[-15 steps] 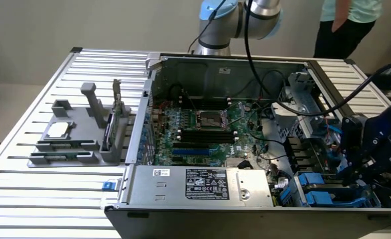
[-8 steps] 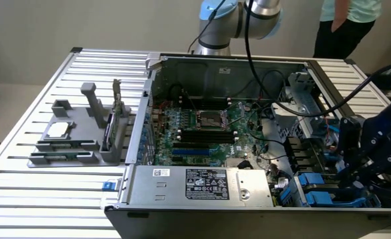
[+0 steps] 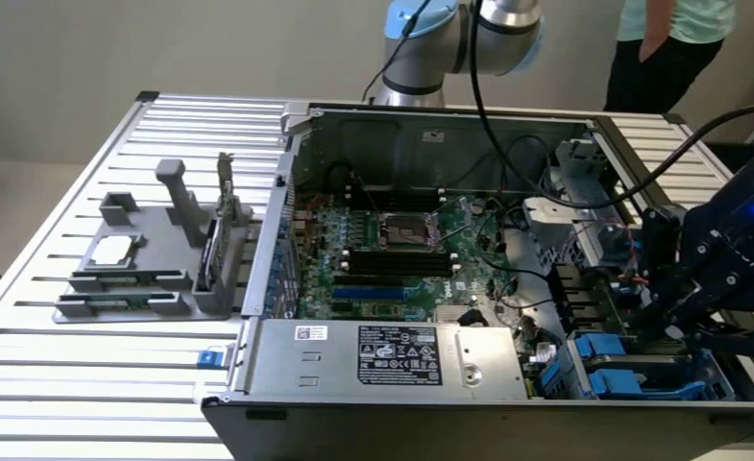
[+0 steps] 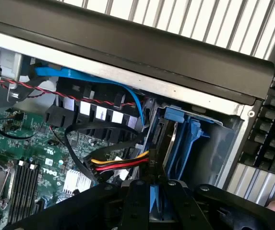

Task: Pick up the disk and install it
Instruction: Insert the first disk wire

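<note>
The disk point(image 4: 159, 143) stands on edge in the wrist view, a dark metal slab with a blue caddy frame point(image 4: 173, 116). Its far end sits in the mouth of the grey drive bay point(image 4: 214, 143) at the corner of the open computer case point(image 3: 428, 120). My gripper point(image 4: 155, 203) is shut on the black plug of the power wires beside the disk, a black finger point(image 4: 136, 206) on each side and a strip of blue between them. In the exterior view the gripper point(image 3: 679, 322) hangs over the drive bays at the case's right end, beside other blue caddies point(image 3: 605, 353).
Yellow, red and black power wires point(image 4: 120, 164) and a blue ribbon cable point(image 4: 103, 80) run close to the bay. A silver power supply box point(image 3: 390, 355) and the motherboard point(image 3: 390, 245) are in the case. A grey fixture point(image 3: 146, 269) holding a small chip point(image 3: 111, 252) stands on the slatted table. A person point(image 3: 665, 38) stands behind.
</note>
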`<state>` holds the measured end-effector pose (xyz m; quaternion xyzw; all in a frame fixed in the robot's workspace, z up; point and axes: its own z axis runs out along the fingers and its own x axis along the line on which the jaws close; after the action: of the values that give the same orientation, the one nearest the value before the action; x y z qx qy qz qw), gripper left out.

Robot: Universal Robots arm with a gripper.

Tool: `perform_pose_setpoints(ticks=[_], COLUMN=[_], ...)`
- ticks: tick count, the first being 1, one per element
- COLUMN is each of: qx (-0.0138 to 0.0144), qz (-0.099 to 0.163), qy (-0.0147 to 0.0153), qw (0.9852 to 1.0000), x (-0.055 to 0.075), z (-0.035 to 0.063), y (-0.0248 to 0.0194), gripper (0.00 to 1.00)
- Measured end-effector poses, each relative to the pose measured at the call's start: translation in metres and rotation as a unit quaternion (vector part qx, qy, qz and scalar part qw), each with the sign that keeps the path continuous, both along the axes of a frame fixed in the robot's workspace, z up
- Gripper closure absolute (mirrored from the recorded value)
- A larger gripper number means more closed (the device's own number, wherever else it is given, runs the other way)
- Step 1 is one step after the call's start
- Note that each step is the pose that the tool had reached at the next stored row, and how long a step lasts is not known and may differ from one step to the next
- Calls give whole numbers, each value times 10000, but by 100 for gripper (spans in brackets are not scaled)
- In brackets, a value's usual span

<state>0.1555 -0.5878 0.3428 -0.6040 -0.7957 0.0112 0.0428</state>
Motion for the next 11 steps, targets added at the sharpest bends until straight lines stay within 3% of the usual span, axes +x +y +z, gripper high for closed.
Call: perform_pose_setpoints(ticks=[2, 4, 11], qx=[-25, -32, -38], qz=[-1, -15, -300], qy=[14, 23, 29], qw=[10000, 10000, 9995], x=[13, 33, 60], z=[1, 0, -8], y=[41, 58, 73], gripper=[83, 83, 83])
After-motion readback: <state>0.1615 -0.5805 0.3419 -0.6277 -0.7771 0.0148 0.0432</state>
